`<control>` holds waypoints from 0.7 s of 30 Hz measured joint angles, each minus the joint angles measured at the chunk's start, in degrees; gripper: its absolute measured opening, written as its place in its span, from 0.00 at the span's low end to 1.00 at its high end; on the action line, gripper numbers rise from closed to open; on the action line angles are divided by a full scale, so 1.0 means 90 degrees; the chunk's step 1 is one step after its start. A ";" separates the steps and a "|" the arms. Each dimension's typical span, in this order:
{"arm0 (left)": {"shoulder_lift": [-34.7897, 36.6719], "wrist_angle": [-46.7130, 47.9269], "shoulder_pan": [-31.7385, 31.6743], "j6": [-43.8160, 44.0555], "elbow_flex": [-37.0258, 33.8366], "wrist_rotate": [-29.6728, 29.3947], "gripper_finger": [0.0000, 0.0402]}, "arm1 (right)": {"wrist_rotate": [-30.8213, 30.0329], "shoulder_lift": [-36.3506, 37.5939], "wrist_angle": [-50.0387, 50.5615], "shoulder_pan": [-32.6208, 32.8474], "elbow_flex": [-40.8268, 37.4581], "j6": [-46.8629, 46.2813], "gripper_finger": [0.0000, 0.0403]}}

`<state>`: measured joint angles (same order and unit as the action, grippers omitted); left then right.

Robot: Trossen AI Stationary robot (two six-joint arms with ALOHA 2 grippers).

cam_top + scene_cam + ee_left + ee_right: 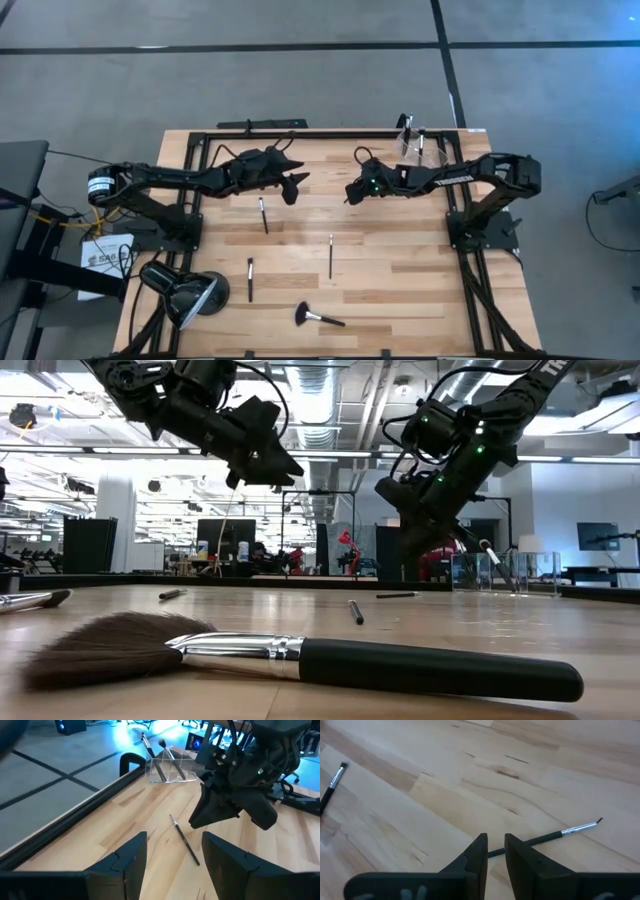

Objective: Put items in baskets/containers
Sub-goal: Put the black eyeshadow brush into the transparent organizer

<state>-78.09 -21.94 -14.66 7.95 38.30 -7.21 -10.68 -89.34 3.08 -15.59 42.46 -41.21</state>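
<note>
The wooden bench (400,270) fills the middle of the high view, framed by black rails. The 2 dark arms reach inward over its far half from either side. The left gripper (291,186) hangs above the bench left of centre, its fingers (131,857) set wide apart with nothing between them; its wrist view looks between them at 1 slim brush (184,840) lying on the wood. The right gripper (353,192) hangs right of centre, raised off the bench in the low view, its fingers (477,851) drawn close with a narrow gap, holding nothing; a thin brush (555,835) lies on the wood just beyond them.

A black dome-shaped lamp (183,290) sits at the near left corner of the bench. The clear holder (411,141) stands at the far edge, right of centre, near the right arm, with at least 2 brushes standing in it in the left wrist view. The large fluffy brush (317,317) lies near the front edge, its dark bristles pointing left. 3 slim brushes lie loose on the open wood: 1 (263,214) just below the left gripper, 1 (331,256) near the centre, and 1 (250,279) toward the lamp. All are well apart from the holder.
</note>
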 joint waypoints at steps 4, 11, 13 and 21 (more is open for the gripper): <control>0.0180 0.0126 0.0000 0.0214 0.0000 0.0001 0.46 | -0.0009 0.0000 0.0083 0.0051 0.0000 -0.0044 0.14; 0.0579 0.0738 0.0174 0.0372 -0.0245 -0.0028 0.46 | -0.0324 0.0000 0.0093 0.0378 0.0000 0.0158 0.14; 0.0653 0.0761 0.0197 0.0499 -0.0350 -0.0115 0.46 | -0.0335 0.0000 0.0012 0.0440 0.0000 0.0307 0.14; 0.0700 0.0716 0.0194 0.0981 -0.0403 -0.0469 0.46 | -0.0308 0.0010 -0.0812 0.0447 0.0000 0.1275 0.14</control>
<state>-71.79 -15.50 -12.91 16.78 34.68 -11.43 -13.45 -89.25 -4.23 -11.57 42.46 -29.74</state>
